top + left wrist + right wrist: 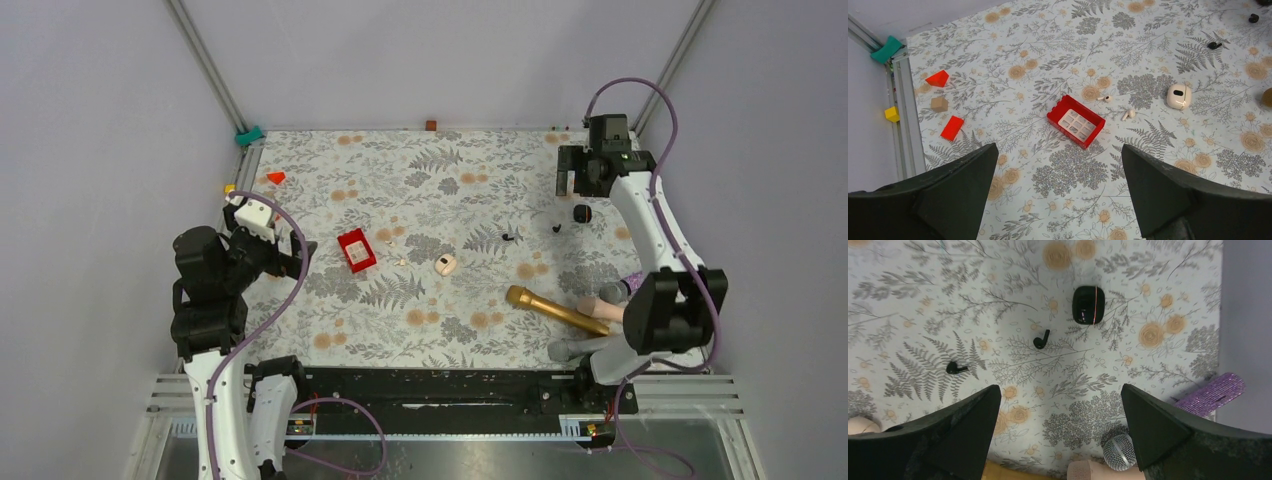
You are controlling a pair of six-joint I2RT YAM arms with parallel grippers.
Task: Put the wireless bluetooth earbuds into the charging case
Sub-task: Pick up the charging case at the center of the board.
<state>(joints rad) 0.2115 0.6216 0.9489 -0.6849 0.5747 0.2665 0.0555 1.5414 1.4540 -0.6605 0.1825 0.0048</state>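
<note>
Two black earbuds lie on the floral mat near the shut black charging case. My right gripper hovers open and empty above them, at the far right in the top view. Two whitish earbuds lie just right of the red box, with a shut white charging case further right. My left gripper is open and empty, raised at the mat's left side, short of the red box.
A gold microphone, a purple one, a silver-mesh one and a pink one lie at the near right. An orange-red triangular bit, a red block, a tan cube and a yellow cube sit by the left rail.
</note>
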